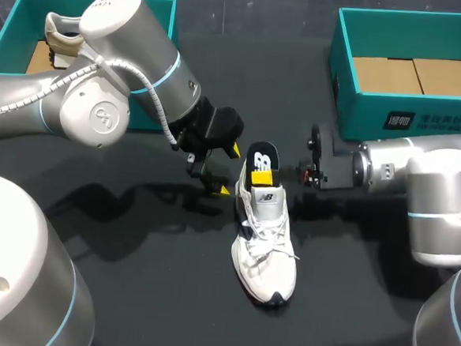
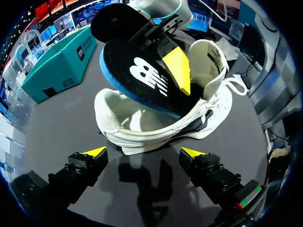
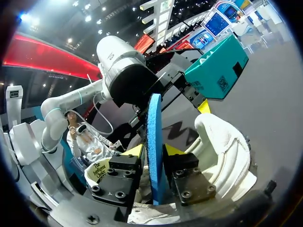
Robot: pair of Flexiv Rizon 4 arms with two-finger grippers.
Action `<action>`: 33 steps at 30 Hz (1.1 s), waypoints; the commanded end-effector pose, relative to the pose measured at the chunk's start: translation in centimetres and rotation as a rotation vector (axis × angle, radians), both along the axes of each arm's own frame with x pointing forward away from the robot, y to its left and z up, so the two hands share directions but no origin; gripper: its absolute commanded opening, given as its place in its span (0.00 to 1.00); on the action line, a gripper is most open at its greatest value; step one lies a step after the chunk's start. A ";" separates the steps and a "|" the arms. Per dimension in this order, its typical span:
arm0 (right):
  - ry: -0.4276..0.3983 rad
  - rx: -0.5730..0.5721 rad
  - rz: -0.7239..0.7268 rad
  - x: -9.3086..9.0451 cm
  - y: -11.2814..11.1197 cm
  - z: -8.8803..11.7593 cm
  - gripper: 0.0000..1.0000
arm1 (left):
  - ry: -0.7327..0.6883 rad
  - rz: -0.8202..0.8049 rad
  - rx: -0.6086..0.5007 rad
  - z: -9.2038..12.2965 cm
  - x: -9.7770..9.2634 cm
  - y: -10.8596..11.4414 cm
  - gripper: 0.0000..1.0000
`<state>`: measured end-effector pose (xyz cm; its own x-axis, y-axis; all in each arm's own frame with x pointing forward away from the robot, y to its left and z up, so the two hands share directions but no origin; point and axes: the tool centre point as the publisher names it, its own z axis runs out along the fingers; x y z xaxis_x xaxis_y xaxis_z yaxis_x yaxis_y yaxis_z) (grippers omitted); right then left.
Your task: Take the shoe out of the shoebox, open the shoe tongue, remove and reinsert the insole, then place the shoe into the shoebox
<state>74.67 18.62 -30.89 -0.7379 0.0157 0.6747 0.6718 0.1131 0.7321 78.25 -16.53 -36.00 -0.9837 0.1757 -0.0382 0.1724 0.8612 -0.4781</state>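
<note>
A white sneaker (image 1: 267, 243) lies on the black table, toe toward me. Its black insole (image 1: 263, 158), blue underneath, stands up out of the heel opening. My right gripper (image 1: 260, 176) comes in from the right with the insole between its fingers. In the right wrist view the insole's blue edge (image 3: 155, 142) stands in the gap with a thin slit beside it, so the gripper (image 3: 154, 152) is slightly open. One yellow fingertip (image 2: 177, 71) lies flat on the insole's printed face (image 2: 142, 78). My left gripper (image 1: 228, 170) hangs wide open just left of the heel (image 2: 118, 137), holding nothing.
A teal shoebox (image 1: 158, 13) at the back left holds another shoe (image 1: 59, 38). A second teal shoebox (image 1: 347, 94) with a cardboard floor stands at the back right, close behind my right arm. Bare black table lies in front of the sneaker.
</note>
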 end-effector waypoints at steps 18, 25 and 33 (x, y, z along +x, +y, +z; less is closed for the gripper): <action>0.107 -0.009 -0.012 0.3 -0.6 -2.4 0.00 | -0.001 0.000 0.003 0.0 0.0 -0.1 1.00; 0.126 -0.023 -0.025 -0.8 -0.4 -2.8 0.00 | -0.001 0.000 0.003 0.0 0.0 -0.1 1.00; 0.047 -0.041 -0.020 0.5 -0.2 -0.6 0.28 | -0.001 0.000 0.003 0.0 0.0 -0.1 1.00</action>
<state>75.06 18.51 -32.29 -0.7018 0.0452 0.7109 0.7103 0.1191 0.6937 78.25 -16.53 -36.00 -0.9837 0.1757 -0.0382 0.1724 0.8612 -0.4781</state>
